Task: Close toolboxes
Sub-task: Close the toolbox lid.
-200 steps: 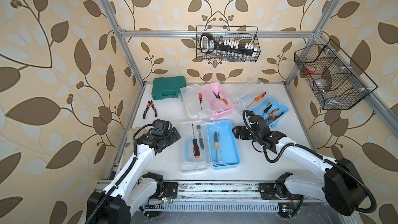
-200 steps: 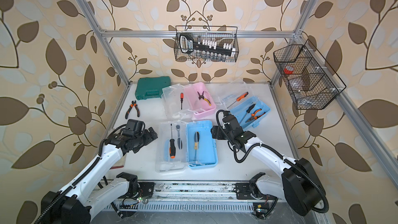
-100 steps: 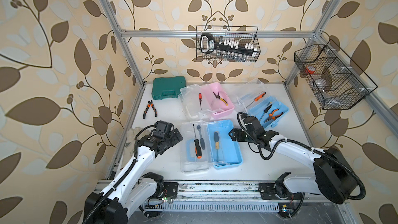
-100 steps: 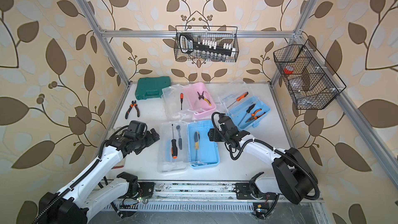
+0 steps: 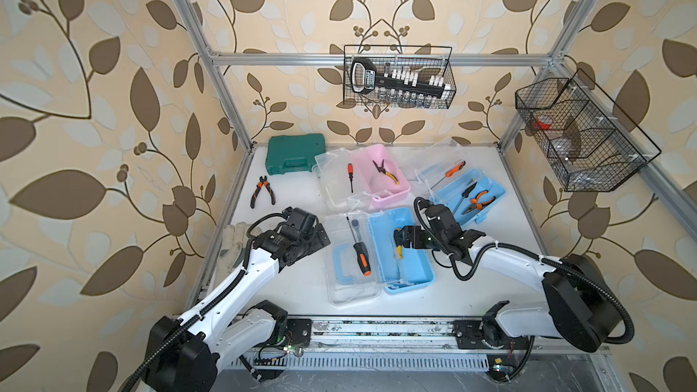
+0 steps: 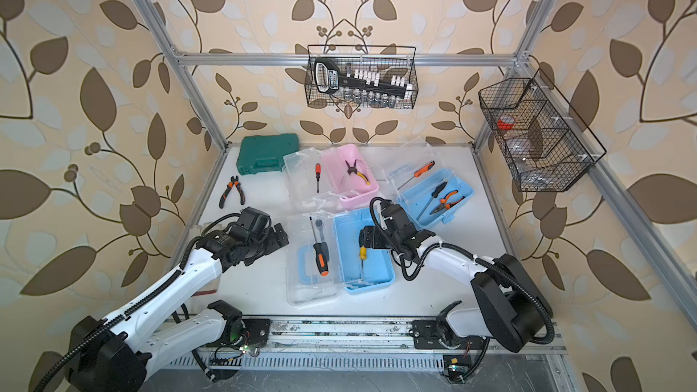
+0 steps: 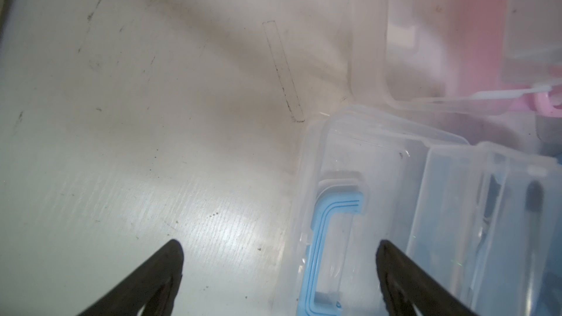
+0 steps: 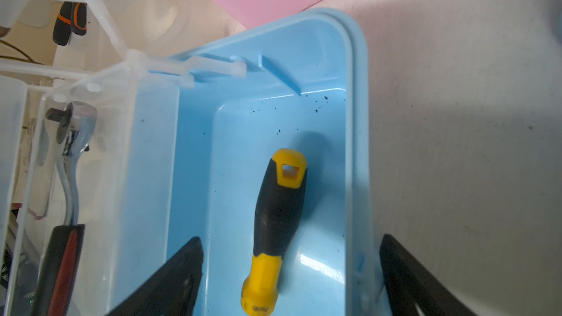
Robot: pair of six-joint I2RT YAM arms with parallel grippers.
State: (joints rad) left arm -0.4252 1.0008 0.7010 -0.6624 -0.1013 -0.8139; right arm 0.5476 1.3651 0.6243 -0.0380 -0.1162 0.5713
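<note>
right claw (image 8: 291,238): spread, astride blue toolbox (image 8: 357,117) wall, wrist cam shows it
left claw (image 7: 278,242): spread over clear lid (image 7: 380,153) edge

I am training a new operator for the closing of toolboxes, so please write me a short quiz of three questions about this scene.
1. True or false: the right gripper is open over the near blue toolbox.
2. Which tool lies in that toolbox's blue base? A) yellow-handled screwdriver B) pliers C) hammer
3. How many toolboxes have an open lid?
Key: 1 true; 2 A; 3 three: the near blue toolbox, the pink toolbox and the far blue toolbox.
</note>
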